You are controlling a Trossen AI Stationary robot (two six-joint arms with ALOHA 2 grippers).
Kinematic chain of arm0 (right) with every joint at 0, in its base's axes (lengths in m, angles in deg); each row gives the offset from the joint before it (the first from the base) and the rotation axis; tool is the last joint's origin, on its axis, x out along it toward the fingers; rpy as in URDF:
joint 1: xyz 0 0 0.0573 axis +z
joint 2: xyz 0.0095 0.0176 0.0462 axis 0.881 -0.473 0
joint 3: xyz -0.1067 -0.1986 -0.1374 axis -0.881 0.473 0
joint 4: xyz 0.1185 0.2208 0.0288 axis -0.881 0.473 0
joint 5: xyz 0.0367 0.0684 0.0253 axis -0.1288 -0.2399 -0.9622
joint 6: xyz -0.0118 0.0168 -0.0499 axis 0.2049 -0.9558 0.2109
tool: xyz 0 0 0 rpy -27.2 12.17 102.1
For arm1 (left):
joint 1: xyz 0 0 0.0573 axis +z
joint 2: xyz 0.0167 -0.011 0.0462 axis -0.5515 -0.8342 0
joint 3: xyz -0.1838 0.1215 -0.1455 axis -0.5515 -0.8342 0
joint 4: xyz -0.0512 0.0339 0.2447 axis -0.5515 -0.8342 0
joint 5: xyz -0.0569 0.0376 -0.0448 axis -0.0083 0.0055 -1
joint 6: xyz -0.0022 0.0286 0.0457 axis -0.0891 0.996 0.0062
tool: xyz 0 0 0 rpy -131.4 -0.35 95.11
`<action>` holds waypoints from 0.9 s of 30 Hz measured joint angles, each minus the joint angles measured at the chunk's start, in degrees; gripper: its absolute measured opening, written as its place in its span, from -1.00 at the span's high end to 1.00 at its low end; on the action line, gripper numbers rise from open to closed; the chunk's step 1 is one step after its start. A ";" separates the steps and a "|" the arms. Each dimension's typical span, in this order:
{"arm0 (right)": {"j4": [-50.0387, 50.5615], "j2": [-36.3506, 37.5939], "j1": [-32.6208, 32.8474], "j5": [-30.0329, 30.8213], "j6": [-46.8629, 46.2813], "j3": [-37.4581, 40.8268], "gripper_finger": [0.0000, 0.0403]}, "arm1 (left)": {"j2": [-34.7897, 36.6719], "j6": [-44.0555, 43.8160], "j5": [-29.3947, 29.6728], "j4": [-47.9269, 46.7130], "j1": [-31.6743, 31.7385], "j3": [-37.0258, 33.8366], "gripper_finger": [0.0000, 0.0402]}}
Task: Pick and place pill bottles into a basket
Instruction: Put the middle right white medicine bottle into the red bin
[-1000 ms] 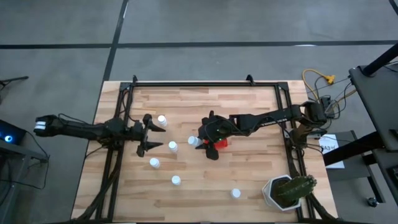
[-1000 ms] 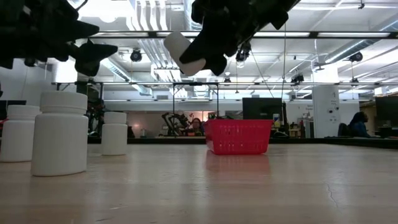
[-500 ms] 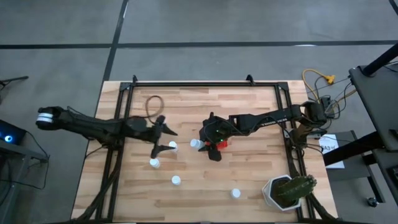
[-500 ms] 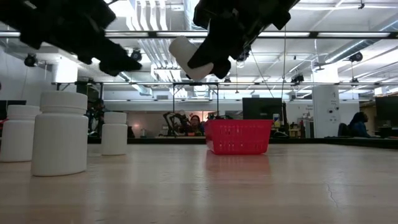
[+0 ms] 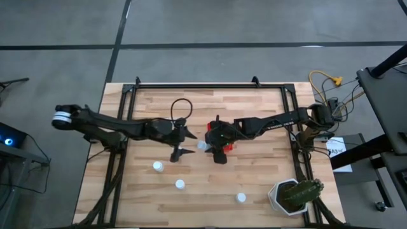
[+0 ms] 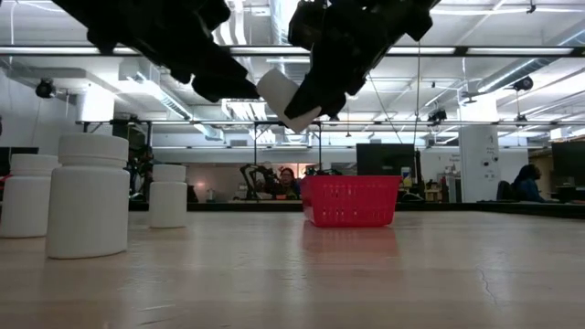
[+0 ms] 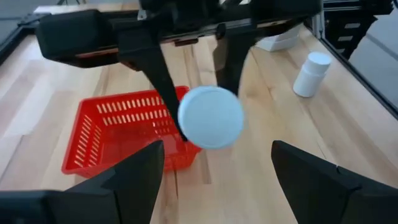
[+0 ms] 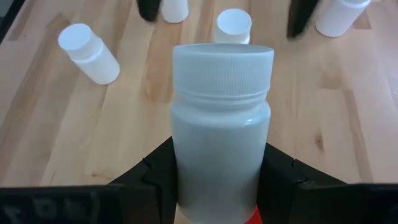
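My right gripper is shut on one white pill bottle, held above the table just left of the red basket. In the low view the bottle hangs high, left of the basket. My left gripper is open and empty. It faces the held bottle's cap from the table's left, and its fingers stand apart from the bottle. Three more bottles stand on their bases near the table's near edge. The right wrist view shows others on the table. My right gripper pinches the bottle's body below the cap between its two fingers, one on each side. The bottle lies along the fingers, and its cap end reaches past the fingertips toward the table's left. It is lifted clear of the table and tilted.
A white pot with a green plant stands at the near right corner. Three bottles stand at the left of the low view. A dark frame runs around the tabletop. Bare wood lies near and right of the basket.
My left gripper has gone toward the table's right edge, still open, and now stands close in front of the held bottle, covering bottles that showed before. My right gripper has stayed nearly in place with its bottle, still lifted clear.
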 joint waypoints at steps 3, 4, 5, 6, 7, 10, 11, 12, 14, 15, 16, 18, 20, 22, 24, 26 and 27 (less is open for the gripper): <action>0.02 0.00 0.09 -0.03 0.03 0.00 0.29 | -1.48 -1.72 0.00 0.12 0.00 0.60 -0.40; 0.02 0.00 0.10 -0.01 0.04 0.00 0.29 | -1.92 -2.42 0.02 0.00 0.00 0.66 -0.40; -0.03 0.00 0.10 -0.02 0.04 0.00 0.29 | -2.29 -2.43 0.02 0.01 0.00 0.87 -0.40; -0.04 0.00 0.10 0.00 0.04 0.00 0.29 | -2.63 -2.41 0.06 0.07 0.02 1.04 -0.40; -0.07 0.00 0.10 0.00 0.04 0.02 0.29 | -2.90 -2.43 0.04 0.37 0.04 1.13 -0.40; -0.25 0.00 0.12 -0.07 0.13 0.02 0.30 | -3.57 -2.43 0.04 2.40 0.04 1.68 -0.40; -0.29 0.00 0.12 -0.07 0.23 0.02 0.30 | -3.67 -2.43 0.07 2.92 0.04 1.84 -0.40; -0.31 0.00 0.13 -0.07 0.33 0.02 0.30 | -3.67 -2.43 0.07 3.38 0.04 1.87 -0.40; -0.38 0.01 0.18 -0.04 0.47 0.02 0.30 | -3.75 -2.42 0.07 4.60 0.04 2.07 -0.40; -0.47 0.02 0.23 -0.07 0.68 0.02 0.30 | -3.84 -2.41 0.07 4.90 0.04 2.22 -0.40; -0.58 0.02 0.23 -0.07 0.85 0.02 0.30 | -3.91 -2.43 0.07 5.04 0.04 2.24 -0.40; -1.04 0.02 0.27 -0.11 1.07 0.02 0.30 | -3.96 -2.47 0.04 4.85 0.04 2.24 -0.40; -1.16 0.02 0.34 -0.11 1.09 0.02 0.30 | -4.69 -2.77 0.00 5.20 0.02 2.40 -0.40; -1.16 0.02 0.34 -0.12 1.09 0.02 0.30 | -5.81 -3.83 -0.02 5.20 0.02 2.41 -0.40; -1.17 0.02 0.36 -0.13 1.09 0.02 0.30 | -7.16 -3.93 -0.04 7.06 0.02 2.39 -0.40; -1.18 0.02 0.36 -0.15 1.09 0.02 0.30 | -8.05 -3.92 -0.14 8.96 0.02 2.39 -0.40; -1.16 0.02 0.36 -0.15 1.09 0.02 0.30 | -8.45 -3.91 -0.16 9.66 0.02 2.41 -0.40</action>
